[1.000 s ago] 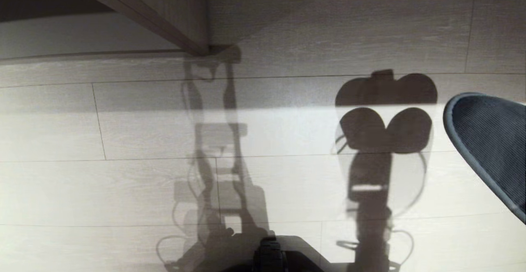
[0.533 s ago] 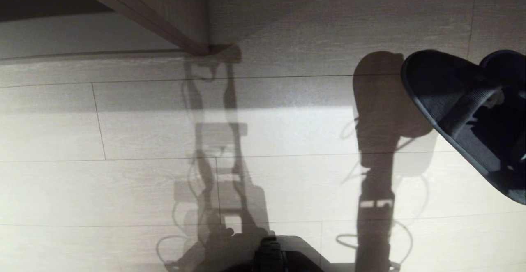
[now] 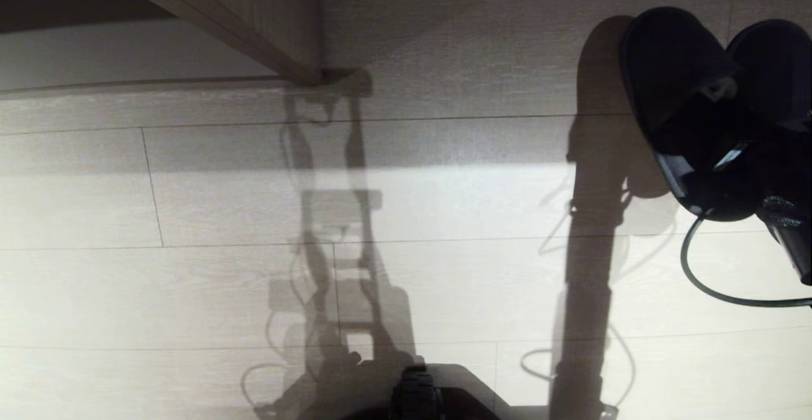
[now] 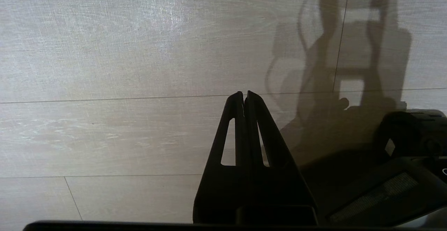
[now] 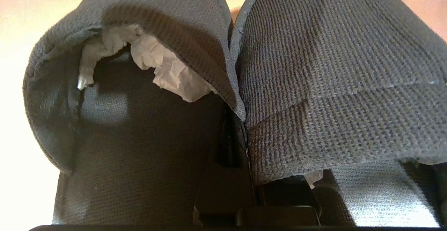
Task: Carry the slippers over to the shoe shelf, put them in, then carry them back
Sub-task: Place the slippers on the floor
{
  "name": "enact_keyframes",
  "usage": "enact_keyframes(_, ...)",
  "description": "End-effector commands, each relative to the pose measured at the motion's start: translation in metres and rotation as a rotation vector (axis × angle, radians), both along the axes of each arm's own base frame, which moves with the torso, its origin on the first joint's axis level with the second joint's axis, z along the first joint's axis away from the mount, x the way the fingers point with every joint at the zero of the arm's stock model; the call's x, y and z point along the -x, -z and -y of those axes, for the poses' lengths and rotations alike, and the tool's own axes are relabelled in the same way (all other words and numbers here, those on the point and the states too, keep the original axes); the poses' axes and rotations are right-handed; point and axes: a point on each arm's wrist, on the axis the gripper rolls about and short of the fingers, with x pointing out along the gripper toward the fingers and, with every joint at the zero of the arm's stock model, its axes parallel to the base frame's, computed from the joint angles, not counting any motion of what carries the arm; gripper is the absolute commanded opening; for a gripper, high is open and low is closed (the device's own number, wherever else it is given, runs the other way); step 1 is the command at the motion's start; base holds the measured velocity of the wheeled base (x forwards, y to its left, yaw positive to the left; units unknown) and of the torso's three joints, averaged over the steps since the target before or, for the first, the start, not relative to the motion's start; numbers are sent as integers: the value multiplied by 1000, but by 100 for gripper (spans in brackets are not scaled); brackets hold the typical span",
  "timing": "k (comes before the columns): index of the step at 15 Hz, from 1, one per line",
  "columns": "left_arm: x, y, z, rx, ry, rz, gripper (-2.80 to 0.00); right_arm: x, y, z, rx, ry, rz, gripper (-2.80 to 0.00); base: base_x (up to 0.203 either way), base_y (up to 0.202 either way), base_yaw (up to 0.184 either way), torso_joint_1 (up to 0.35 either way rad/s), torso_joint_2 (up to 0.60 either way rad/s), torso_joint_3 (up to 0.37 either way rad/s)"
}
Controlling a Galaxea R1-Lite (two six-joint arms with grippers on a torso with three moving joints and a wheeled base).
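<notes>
Slippers (image 3: pixel 672 84) pinched as a pair by R gripper (image 5: pixel 241 133) at their inner edges, lifted off floor (image 3: pixel 190 217) at R side for carrying; shelf (image 3: pixel 254 20) ahead-left; L gripper (image 4: pixel 244 96) pressed together, empty

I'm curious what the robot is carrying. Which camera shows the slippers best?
The right wrist view: the slippers fill it side by side, knit fabric plain, white paper stuffed in one toe. The head view shows them only as dark shapes at the right edge, above the floor. The left wrist view shows none.
</notes>
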Motion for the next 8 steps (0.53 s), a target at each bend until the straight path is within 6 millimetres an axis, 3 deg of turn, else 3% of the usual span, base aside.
enact_keyframes(1,0,0,0,0,0,1,-280,-26,3,-1,1,0,13,-280,0,0,0,0,0,0)
enact_keyframes(5,0,0,0,0,0,1,-280,-55,-16,-5,8,-8,105,-280,0,0,0,0,0,12)
enact_keyframes(8,0,0,0,0,0,1,-280,-71,-41,-9,37,-10,211,-280,0,0,0,0,0,0)
